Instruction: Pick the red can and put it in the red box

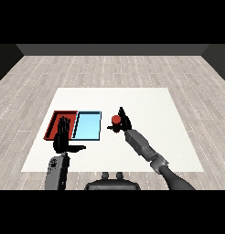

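The red can [115, 120] stands upright on the white table, just right of the light blue tray. My right hand [124, 121] is at the can, its fingers and thumb still open beside it on the right. The red tray [55, 119] lies at the left, beside the light blue tray [87, 125]. My left hand [63, 137] hovers over the near part of the red tray with straight fingers pointing up and the thumb stretched to the right, holding nothing.
The white table [146, 103] spreads wide behind and to the right of the can. Grey plank floor surrounds it. My right forearm [141, 144] crosses the table's near right part.
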